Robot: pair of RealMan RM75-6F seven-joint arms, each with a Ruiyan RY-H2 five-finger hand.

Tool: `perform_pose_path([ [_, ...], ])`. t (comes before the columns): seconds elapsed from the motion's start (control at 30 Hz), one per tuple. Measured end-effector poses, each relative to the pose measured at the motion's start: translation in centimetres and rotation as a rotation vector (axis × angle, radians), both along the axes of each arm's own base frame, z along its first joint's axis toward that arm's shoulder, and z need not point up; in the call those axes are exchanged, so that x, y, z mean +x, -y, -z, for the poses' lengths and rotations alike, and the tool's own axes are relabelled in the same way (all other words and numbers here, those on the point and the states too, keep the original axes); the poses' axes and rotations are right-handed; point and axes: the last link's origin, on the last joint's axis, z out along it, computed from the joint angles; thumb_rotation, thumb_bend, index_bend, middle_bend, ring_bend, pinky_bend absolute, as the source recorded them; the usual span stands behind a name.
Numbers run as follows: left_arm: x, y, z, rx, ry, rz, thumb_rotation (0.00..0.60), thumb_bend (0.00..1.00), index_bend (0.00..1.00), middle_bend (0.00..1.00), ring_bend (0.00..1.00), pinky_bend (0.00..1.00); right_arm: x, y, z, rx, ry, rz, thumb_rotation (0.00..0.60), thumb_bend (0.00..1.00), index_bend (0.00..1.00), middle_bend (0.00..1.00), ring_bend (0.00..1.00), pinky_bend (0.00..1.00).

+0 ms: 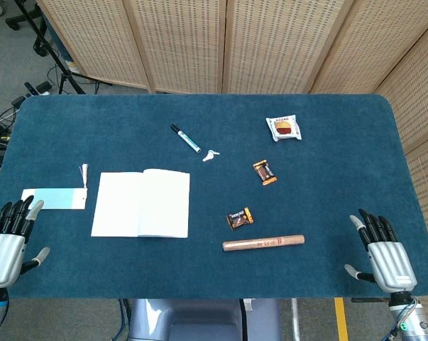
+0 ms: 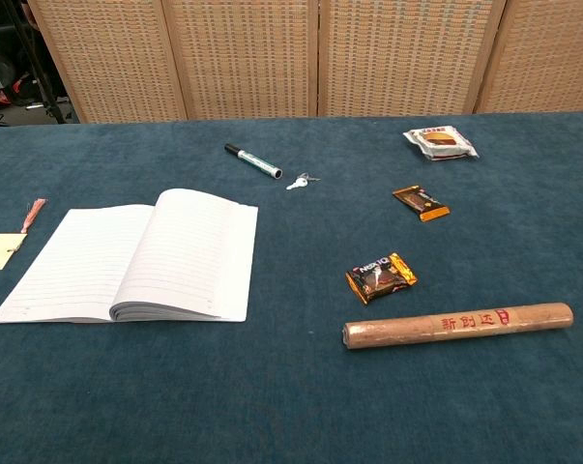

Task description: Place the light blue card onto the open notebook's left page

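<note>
Blue table (image 1: 327,234): chest view crops the light blue card (image 1: 52,199) beside the notebook (image 1: 141,204). Left hand (image 1: 8,241) and right hand (image 1: 384,252) rest spread, holding nothing, unseen from the chest.

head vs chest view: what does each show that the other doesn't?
Head only: left hand and right hand, both open at the near table edge, and the whole light blue card. Chest only: the ruled lines on the notebook. Both: marker, keys, three snack packets.
</note>
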Motion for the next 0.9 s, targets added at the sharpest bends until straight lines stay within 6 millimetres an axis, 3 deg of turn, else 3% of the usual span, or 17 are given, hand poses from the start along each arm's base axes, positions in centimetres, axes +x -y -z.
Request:
perform_pose_path([
  [0.9, 0.00, -0.09, -0.11, -0.003, 0.007, 0.006, 0.600, 0.19, 0.03, 0.00, 0.00, 0.00, 0.16, -0.29, 0.15, 0.003, -0.006, -0.003, 0.600, 0.16, 0.00, 0.00, 0.00, 0.00],
])
